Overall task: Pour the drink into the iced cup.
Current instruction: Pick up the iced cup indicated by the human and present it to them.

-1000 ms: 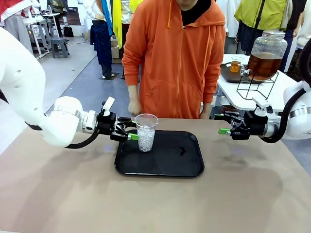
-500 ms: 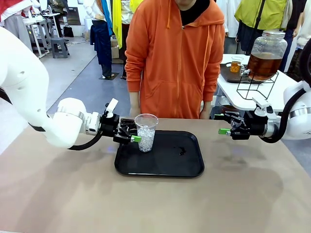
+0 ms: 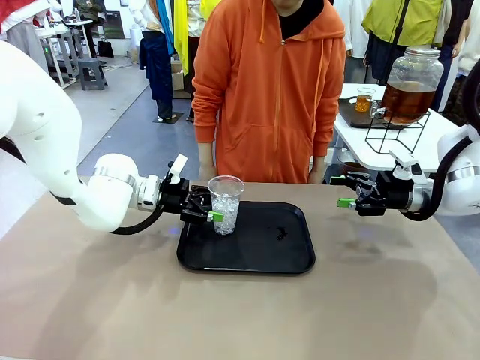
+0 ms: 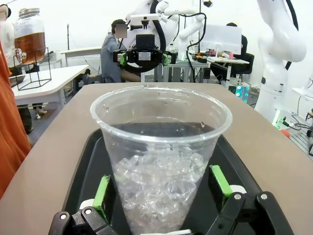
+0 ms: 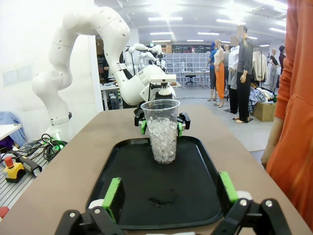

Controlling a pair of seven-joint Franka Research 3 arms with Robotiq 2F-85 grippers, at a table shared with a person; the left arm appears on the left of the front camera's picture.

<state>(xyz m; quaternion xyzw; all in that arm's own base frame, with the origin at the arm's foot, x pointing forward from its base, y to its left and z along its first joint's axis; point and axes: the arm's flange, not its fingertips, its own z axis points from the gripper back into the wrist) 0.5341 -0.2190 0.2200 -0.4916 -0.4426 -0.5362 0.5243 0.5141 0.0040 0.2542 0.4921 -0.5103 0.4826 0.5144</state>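
Observation:
A clear plastic cup [image 3: 225,204] part-filled with ice stands upright on the left part of a black tray [image 3: 255,259]. My left gripper [image 3: 213,205] reaches in from the left, open, its green-padded fingers on either side of the cup's lower half; I cannot tell if they touch it. In the left wrist view the cup [image 4: 161,156] stands between the pads [image 4: 101,191]. My right gripper [image 3: 342,190] hovers open and holds nothing, right of the tray, facing the cup [image 5: 161,129]. The drink [image 3: 409,101] is amber liquid in a lidded glass dispenser on a side table at the far right.
A person in an orange hoodie [image 3: 270,90] stands at the far edge, right behind the tray. The dispenser sits on a black wire stand [image 3: 394,135], with a small glass of amber liquid [image 3: 365,99] beside it. A small dark smear [image 3: 280,234] marks the tray.
My left gripper has slid to the right, so its open fingers now stand around the cup. The right arm and the cup have not moved.

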